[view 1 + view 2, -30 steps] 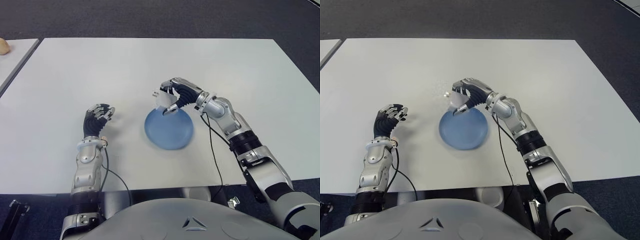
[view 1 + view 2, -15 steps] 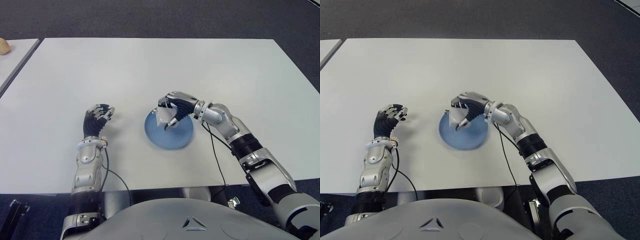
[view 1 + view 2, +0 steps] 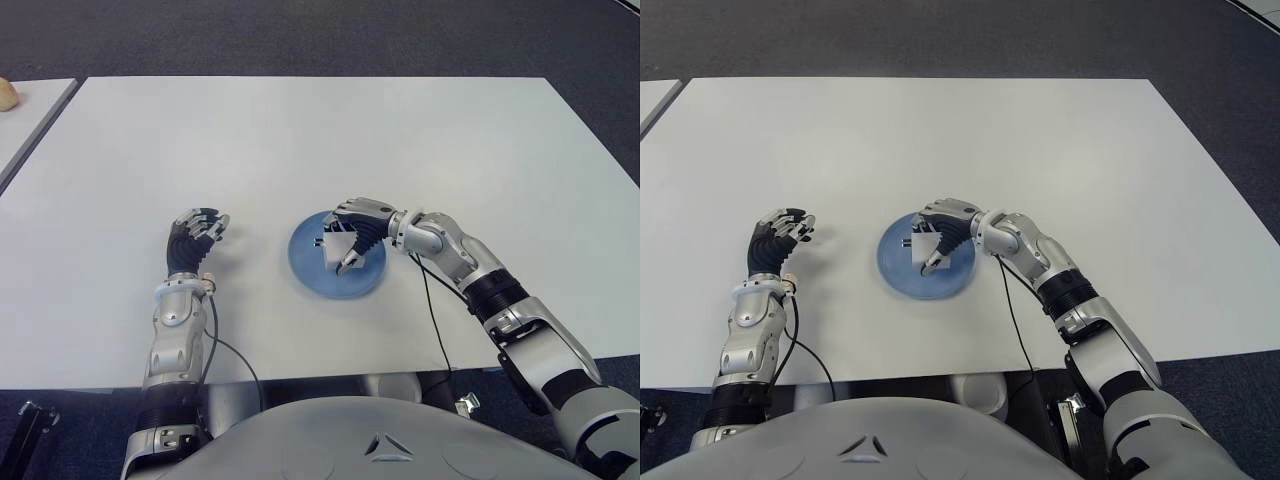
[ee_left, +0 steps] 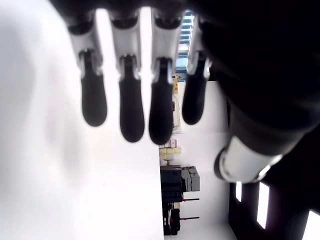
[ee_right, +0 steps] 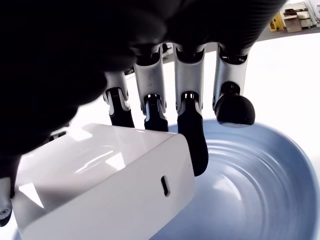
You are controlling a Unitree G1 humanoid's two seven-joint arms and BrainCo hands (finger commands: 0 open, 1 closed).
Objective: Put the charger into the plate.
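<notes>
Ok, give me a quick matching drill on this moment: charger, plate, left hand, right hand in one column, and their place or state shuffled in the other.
Things:
1. charger
2. plate
3. left hand
4. right hand

Place or state:
A. blue, lying on the white table
B. held in curled fingers over the plate
C. holds nothing, left of the plate
D. closed on the white block, above the plate

Pairs: 1-B, 2-A, 3-C, 4-D
</notes>
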